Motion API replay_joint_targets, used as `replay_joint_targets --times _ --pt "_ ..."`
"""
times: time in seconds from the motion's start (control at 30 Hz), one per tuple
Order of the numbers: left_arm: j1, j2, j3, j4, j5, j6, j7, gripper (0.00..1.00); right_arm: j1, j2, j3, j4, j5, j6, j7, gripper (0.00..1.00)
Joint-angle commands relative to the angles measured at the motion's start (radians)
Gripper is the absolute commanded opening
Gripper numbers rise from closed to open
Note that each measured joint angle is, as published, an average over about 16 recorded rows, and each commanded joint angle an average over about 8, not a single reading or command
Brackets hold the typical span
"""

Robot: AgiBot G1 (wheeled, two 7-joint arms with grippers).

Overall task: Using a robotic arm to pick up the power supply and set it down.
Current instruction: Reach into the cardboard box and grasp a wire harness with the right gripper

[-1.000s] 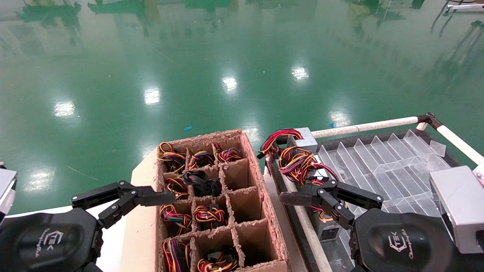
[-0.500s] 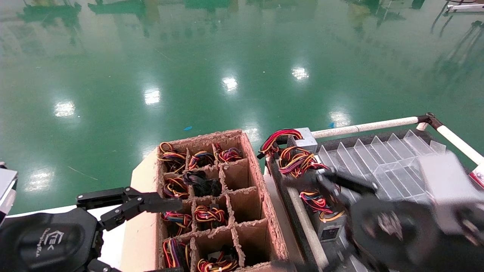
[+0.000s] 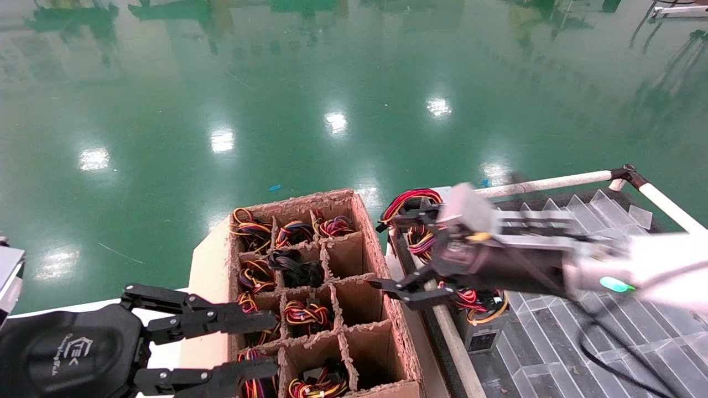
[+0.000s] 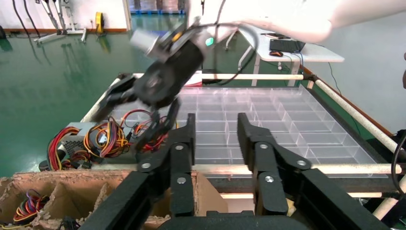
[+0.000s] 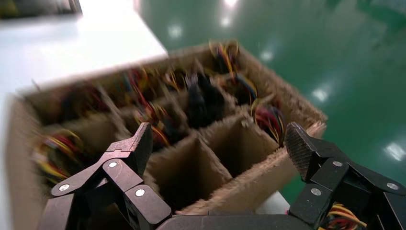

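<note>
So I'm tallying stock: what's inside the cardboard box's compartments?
The cardboard box mostly holds coloured wire bundles, one black cable bundle, and three empty right-column cells. The left gripper hides part of the near-left cells.

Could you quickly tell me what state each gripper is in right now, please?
Left gripper: closing, holding nothing, over the near end of the cardboard box.
Right gripper: open, holding nothing, beside the box's right wall.

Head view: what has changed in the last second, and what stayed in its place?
The right hand swung forward and leftward; it is now open and empty, between the power supply and the cardboard box. The left hand stayed almost in place over the box's near cells, closing. Box, wire bundles and power supply did not move.
</note>
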Motion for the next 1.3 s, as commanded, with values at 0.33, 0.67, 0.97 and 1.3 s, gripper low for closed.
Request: replay_joint_targets --times 0.33,0.67,0.97,1.3 --pt "0.000 0.000 0.001 0.000 0.000 0.000 0.000 0.00 0.195 -0.276 -0.088 -0.411 -0.176 0.148 -0.176 1.00" --pt "0.000 0.000 0.001 0.000 -0.001 0.000 0.000 0.00 0.207 -0.419 -0.097 -0.595 -0.172 0.428 -0.289 0.81" --pt "0.000 -0.001 0.001 0.000 -0.001 -0.001 0.001 0.00 0.164 -0.424 -0.179 -0.514 -0.096 0.478 -0.272 0.16" --pt "0.000 -0.001 0.002 0.000 -0.001 -0.001 0.001 0.06 0.146 -0.424 -0.290 -0.483 -0.019 0.530 -0.221 0.00"
